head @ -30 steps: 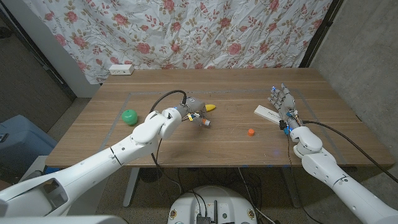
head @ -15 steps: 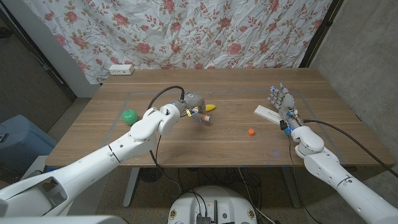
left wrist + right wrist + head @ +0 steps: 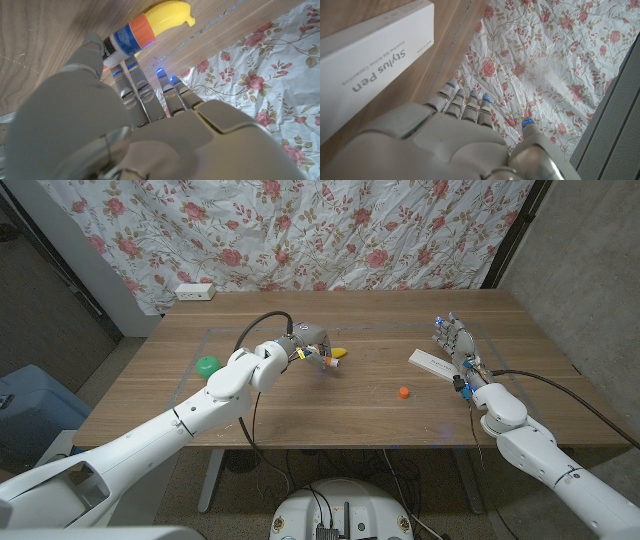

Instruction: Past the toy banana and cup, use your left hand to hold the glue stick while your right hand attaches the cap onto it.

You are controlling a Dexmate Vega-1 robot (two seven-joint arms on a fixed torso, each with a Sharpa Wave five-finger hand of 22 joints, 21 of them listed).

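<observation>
My left hand (image 3: 303, 344) grips the glue stick (image 3: 324, 361) near the middle of the table, close to the yellow toy banana (image 3: 340, 353). In the left wrist view the glue stick (image 3: 126, 40) shows a white and blue label with an orange band, its end right by the banana (image 3: 170, 12). The small orange cap (image 3: 404, 392) lies alone on the wood, between the two hands. The green cup (image 3: 207, 366) sits to the left of my left arm. My right hand (image 3: 457, 348) stands at the right with fingers apart, holding nothing, beside a white box.
A white box (image 3: 431, 362) marked "Stylus Pen" (image 3: 375, 55) lies just left of my right hand. A white power strip (image 3: 194, 291) sits at the table's far left edge. A floral cloth (image 3: 330, 230) hangs behind the table.
My left hand has carried the glue stick away from me, closer to the banana. The right hand has moved a little, and the cap has stayed where it was.
</observation>
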